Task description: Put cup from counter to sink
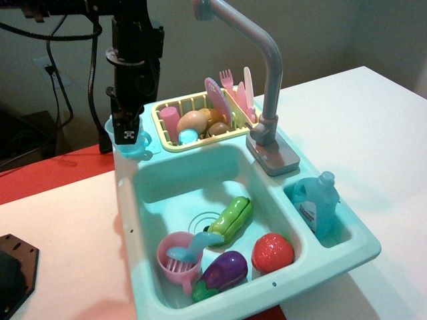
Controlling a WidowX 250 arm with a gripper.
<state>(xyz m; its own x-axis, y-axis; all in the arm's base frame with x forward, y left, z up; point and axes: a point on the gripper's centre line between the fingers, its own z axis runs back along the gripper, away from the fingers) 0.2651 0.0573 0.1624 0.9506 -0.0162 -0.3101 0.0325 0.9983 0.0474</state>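
The white worktop (pixel 373 127) carries one turquoise sink (pixel 200 180), a deep basin with a single tall grey faucet (pixel 263 80) at its far right. Behind the basin sits one yellow dish rack (pixel 193 120) holding toy food and pink cutlery; to the right, a small side compartment holds one blue bottle (pixel 315 203).

In the basin lie four things: one green pea pod (pixel 231 217), one red tomato (pixel 272 253), one purple eggplant (pixel 222 270) and one pink slotted cup (pixel 179 257) with a blue spoon in it.

The one black arm comes down at the far left, its end effector (pixel 128 133) set right at the single light-blue cup (pixel 131 141), which stands on the counter (pixel 123 160) ledge at the sink's far-left corner. The arm hides only the upper middle of the cup; its top rim at the left, lower body and small handle show. Whether the fingers are clamped on the cup wall or merely straddle it, I cannot tell.

Risks, as I judge them: the cup is thin and slick, so a shallow pinch on the rim could let it slip or tip off the ledge toward the worktop. The crowded basin also leaves little bare floor, so a drop near the pea pod could leave the cup on its side.
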